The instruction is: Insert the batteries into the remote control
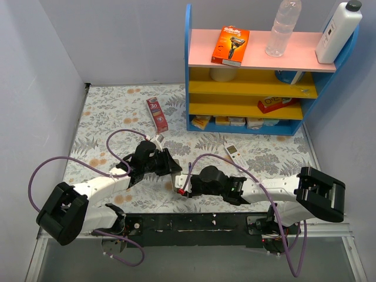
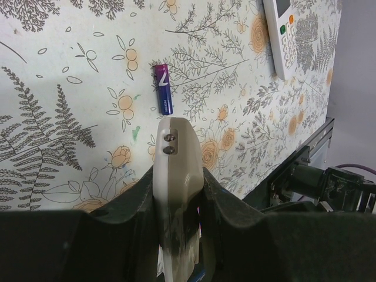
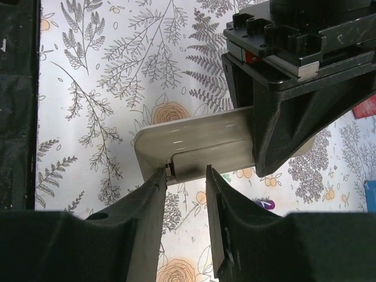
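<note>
Beige remote [image 3: 194, 138] clamped in left gripper [image 1: 167, 165] jaws, mid-table [image 1: 106, 111] toward the near edge, likely steadied for right gripper [image 3: 183, 194], whose jaws stand apart at its end. Battery [image 2: 164, 89] lies loose just beyond.

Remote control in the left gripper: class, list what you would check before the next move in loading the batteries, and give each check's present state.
1. The left gripper is clamped on the beige remote control: ok.
2. The right gripper is open, fingertips at the remote's free end: ok.
3. Battery compartment open: not yet; its cover seems shut.
4. A battery lies free on the table, in neither gripper: ok.
5. Further batteries located: cannot tell.
6. The white remote lies clear of that battery: ok.
</note>
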